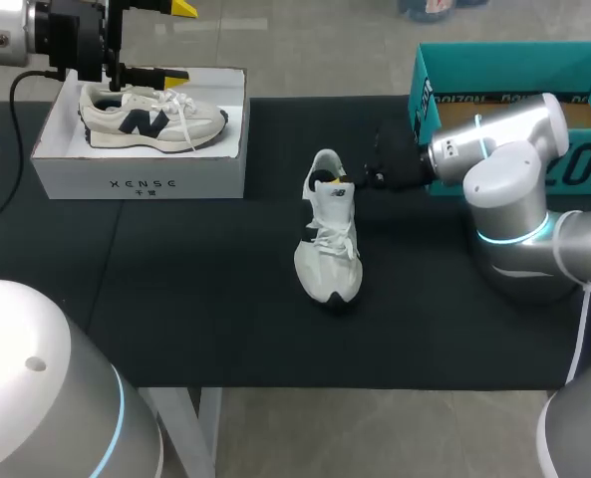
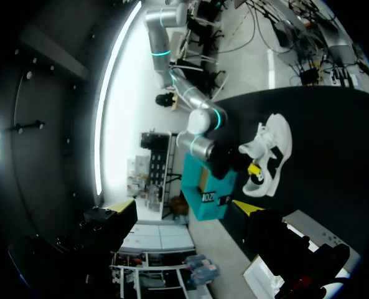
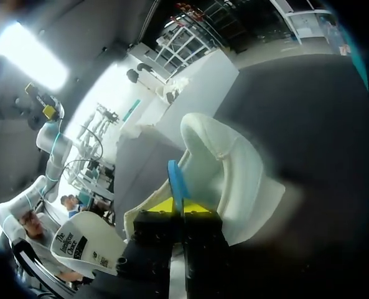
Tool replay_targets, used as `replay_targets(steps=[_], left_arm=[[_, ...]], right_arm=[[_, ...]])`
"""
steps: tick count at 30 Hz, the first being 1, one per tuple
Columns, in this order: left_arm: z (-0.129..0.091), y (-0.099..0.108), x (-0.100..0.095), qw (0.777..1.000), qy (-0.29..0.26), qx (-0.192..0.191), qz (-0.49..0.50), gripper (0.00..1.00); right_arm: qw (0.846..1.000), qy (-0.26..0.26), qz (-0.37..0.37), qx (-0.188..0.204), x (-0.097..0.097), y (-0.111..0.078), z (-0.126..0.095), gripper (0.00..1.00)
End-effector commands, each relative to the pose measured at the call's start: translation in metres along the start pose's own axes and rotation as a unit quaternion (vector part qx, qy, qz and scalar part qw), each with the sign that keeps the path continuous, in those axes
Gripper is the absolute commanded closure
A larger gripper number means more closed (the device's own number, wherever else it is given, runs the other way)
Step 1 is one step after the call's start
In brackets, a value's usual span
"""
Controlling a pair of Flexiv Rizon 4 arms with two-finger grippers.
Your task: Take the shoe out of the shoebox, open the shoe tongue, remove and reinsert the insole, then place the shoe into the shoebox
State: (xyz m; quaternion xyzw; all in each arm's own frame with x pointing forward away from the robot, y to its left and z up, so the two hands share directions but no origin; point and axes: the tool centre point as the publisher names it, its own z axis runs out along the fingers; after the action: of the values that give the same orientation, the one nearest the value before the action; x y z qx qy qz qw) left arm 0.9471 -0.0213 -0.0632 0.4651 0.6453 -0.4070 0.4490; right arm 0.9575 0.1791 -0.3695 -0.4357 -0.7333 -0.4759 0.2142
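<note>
Right end effector (image 3: 183, 207): yellow tips nearly together, clenched from both sides on a thin blue edge standing upright between them, probably the insole (image 3: 175, 177), though the right wrist view is blurred at this range. Directly ahead of the fingers is the open heel collar of the white shoe (image 1: 330, 244). In the head view, the end effector sits just beside the heel end of that shoe, with the right arm coming in low from the right. The shoe stands upright on its sole near the middle of the black surface (image 1: 175, 289), heel toward the far edge, toe toward the near edge, laces loose over the tongue. It is outside both boxes. The teal shoebox (image 1: 494, 65) is at the far right corner, open, partly hidden behind the right arm's white links. Left end effector (image 1: 178, 40): released, yellow tips spread wide apart with nothing between them, hanging above the far left corner of the surface. Beneath it is a white shoebox (image 1: 141, 179), open at the top, with a second shoe (image 1: 150, 118) lying inside, white with dark side marking, toe pointing toward the right. The left wrist view looks across the surface at the shoe and at a yellow tip of the right end effector by its heel opening.
</note>
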Motion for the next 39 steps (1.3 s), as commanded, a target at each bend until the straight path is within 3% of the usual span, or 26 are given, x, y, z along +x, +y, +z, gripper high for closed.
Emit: replay_targets(steps=[1,2,4,10,15,19,21,39], left_arm=[[0.0,0.001,0.0,1.0,0.002,0.0,0.0,0.0],[0.0,0.001,0.0,1.0,0.002,0.0,0.0,0.0],[0.0,0.001,0.0,1.0,0.002,0.0,0.0,0.0],[0.0,0.001,0.0,1.0,0.002,0.0,0.0,0.0],[0.0,0.001,0.0,1.0,0.002,0.0,0.0,0.0],[0.0,0.001,0.0,1.0,0.002,0.0,0.0,0.0],[0.0,0.001,0.0,1.0,0.002,0.0,0.0,0.0],[0.0,0.001,0.0,1.0,0.002,0.0,0.0,0.0]], right_arm=[[1.0,-0.001,-0.003,-0.002,0.0,-0.004,0.004,1.0],[1.0,-0.001,-0.004,-0.003,0.0,-0.003,0.003,1.0],[1.0,-0.002,-0.008,-0.008,0.001,0.002,0.0,0.68],[1.0,-0.008,-0.022,-0.015,0.005,0.016,-0.008,0.63],[0.999,-0.01,-0.029,-0.017,0.005,0.021,-0.011,0.67],[0.999,-0.011,-0.027,-0.018,0.003,0.021,-0.01,0.83],[0.999,-0.01,-0.026,-0.016,0.003,0.018,-0.008,1.0],[1.0,-0.005,-0.022,0.011,0.005,0.012,0.004,1.0]])
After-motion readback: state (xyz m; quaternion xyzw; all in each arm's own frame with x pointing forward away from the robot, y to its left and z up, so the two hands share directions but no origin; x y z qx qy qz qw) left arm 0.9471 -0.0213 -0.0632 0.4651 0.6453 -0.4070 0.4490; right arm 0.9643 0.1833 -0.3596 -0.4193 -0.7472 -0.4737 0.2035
